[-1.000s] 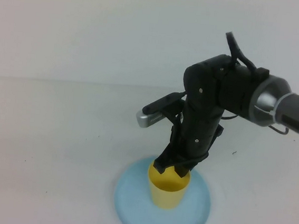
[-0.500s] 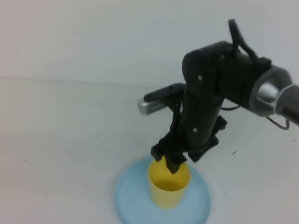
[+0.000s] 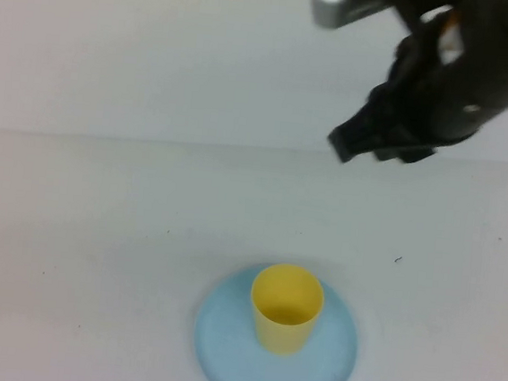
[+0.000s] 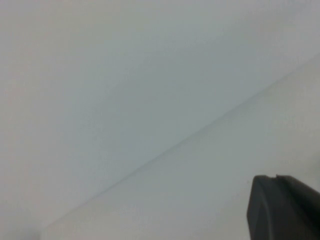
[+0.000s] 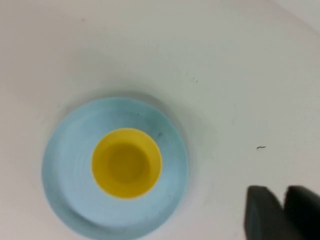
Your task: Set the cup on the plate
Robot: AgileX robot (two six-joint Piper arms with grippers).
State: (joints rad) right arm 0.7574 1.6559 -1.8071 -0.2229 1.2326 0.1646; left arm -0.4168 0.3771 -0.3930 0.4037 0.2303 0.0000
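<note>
The yellow cup (image 3: 286, 307) stands upright in the middle of the light blue plate (image 3: 221, 340) at the near centre of the table. My right gripper (image 3: 346, 149) hangs high above the table, up and to the right of the cup, empty, fingers partly open and closing. In the right wrist view the cup (image 5: 127, 162) sits centred on the plate (image 5: 65, 165), and the right gripper (image 5: 281, 200) is well off to the side of it. My left gripper (image 4: 276, 179) is shut and empty, seen only over bare white table; just a sliver of it shows at the high view's left edge.
White table surface (image 3: 99, 212) all round the plate, with a white wall (image 3: 160, 46) behind. A small dark speck (image 3: 398, 258) lies on the table right of the plate.
My right gripper has let go of the cup, risen well clear and moved up and to the right. The cup stays on the plate. The left gripper has slid almost out of the high view.
</note>
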